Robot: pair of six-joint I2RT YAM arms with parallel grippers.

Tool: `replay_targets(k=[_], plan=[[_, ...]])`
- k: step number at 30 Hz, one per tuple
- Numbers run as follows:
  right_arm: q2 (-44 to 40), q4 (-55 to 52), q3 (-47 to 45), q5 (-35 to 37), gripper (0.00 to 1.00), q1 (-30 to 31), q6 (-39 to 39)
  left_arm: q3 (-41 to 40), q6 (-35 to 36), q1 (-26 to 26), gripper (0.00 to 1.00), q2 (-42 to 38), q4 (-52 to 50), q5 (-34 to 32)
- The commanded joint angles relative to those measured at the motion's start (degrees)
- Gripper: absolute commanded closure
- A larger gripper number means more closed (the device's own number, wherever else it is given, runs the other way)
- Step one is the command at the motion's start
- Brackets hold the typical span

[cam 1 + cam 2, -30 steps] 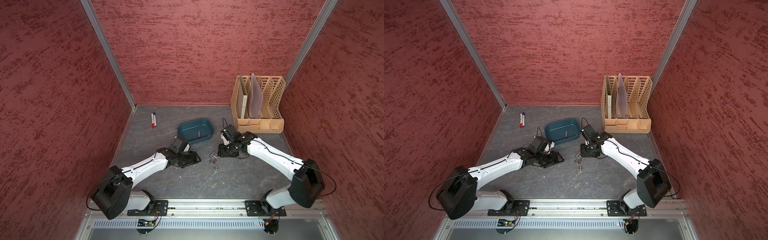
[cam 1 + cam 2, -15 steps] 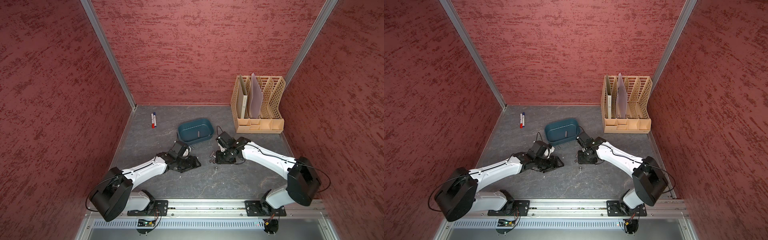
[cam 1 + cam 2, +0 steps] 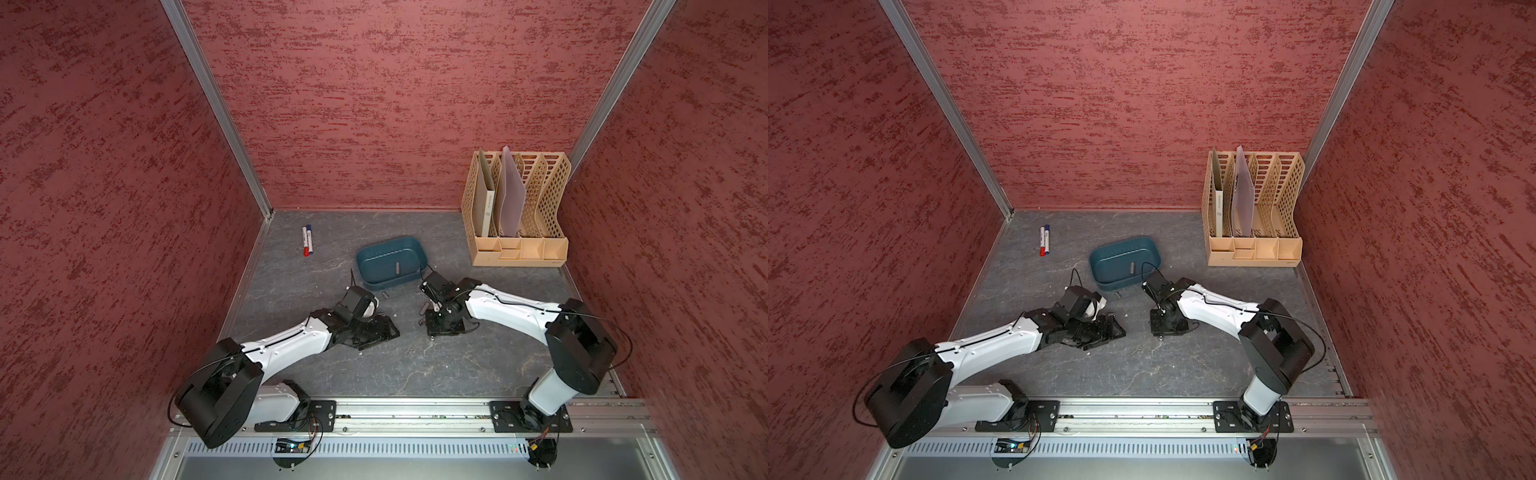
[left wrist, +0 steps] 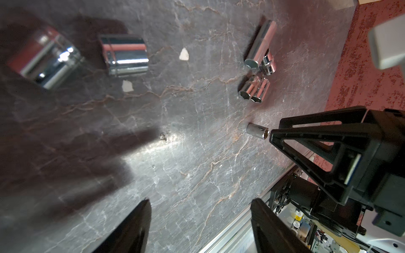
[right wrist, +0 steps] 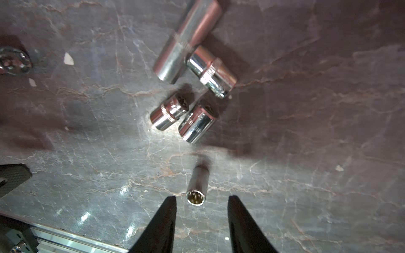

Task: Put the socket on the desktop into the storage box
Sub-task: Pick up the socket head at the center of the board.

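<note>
So my right hand point(image 5: 201, 197) has swung away from the storage box point(image 3: 388, 286) and come down low over the surface point(image 3: 415, 365), nearer the front edge, and my left hand point(image 4: 199, 200) slid back a bit too. The right hand's fingers point(image 5: 166, 219) are apart and not gripping anything. A small chrome socket point(image 5: 197, 185) lies on its side just ahead of the tips, open end facing them. Four more sockets point(image 5: 169, 114) sit bunched a little past it, touching in pairs. The left hand is spread wide with nothing in it, near two fatter sockets point(image 4: 126, 55). One socket point(image 3: 397, 267) already lies in the storage box. Two markers point(image 3: 306, 241) and the file rack point(image 3: 519, 208) are off by the back wall.
</note>
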Motion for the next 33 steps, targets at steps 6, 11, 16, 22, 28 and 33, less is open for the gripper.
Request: replay_targets(k=[6,11,16,22,28,33], plan=[[2.07,1.42,0.56,0.83,0.59,1.10,1.31,-0.64,-0.62,-0.15,0.25,-1.36,1.19,-0.60],[3.18,2.20,0.35,0.40,0.62,1.36,1.61,-0.93,-0.89,-0.13,0.25,-1.55,1.21,-0.69],[3.79,2.72,0.27,0.30,0.65,1.50,1.74,-1.37,-1.04,-0.09,0.25,-1.98,1.28,-0.95],[4.29,3.02,-0.02,0.30,0.69,1.54,1.74,-1.86,-1.32,-0.16,0.25,-2.35,1.34,-1.19],[4.56,3.18,-0.36,0.21,0.72,1.58,1.66,-1.97,-1.46,-0.13,0.25,-2.52,1.54,-1.30],[3.88,3.02,-0.69,0.30,0.79,1.58,1.70,-2.09,-1.59,-0.05,0.25,-2.61,1.57,-1.49]])
